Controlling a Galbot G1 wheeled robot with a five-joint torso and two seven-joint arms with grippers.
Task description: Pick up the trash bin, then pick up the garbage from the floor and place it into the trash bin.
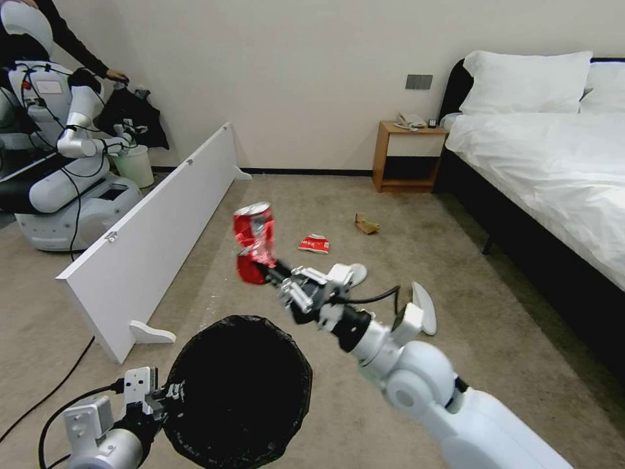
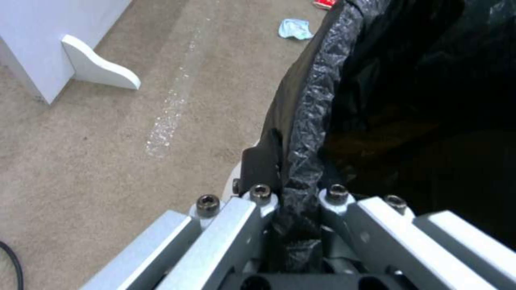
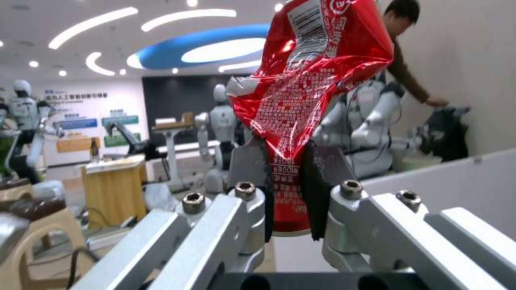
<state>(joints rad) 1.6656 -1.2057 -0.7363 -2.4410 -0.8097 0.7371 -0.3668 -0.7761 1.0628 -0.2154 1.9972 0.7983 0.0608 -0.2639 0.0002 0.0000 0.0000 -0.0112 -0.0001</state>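
Left tool (image 1: 170, 393) is clamped on the rim of the trash bin (image 1: 237, 391), low left in the head view. The left wrist view shows its fingers (image 2: 261, 165) pinching the black bag liner (image 2: 312, 121) over the edge, one pad outside and one inside. The bin's mouth is open and faces up, slightly toward the robot. Hold it steady; any tilt shrinks the target.

Centre: right tool (image 1: 265, 266) is gripping the crushed red can (image 1: 254, 241) by its lower end, up in the air, beyond the bin's far rim and a bit above it. The right wrist view confirms both pads (image 3: 247, 161) are squeezed on the can's narrow crumpled base, with most of the can sticking out past the tips. That is a thin grip on a deformed part, so I'd move slowly and avoid wrist snaps.

Step in hand, as I judge it: carry the can back over the bin mouth and release. Bring the tool toward the robot until the can is over the middle of the opening, not the rim, then lower before letting go so it can't bounce off the liner. Keep clear of the left tool at the rim.

Right of that, on the floor (image 1: 508, 326): red snack packet (image 1: 314, 243), brown paper bag (image 1: 366, 224) and two white slippers (image 1: 424, 306), all well apart from the bin.
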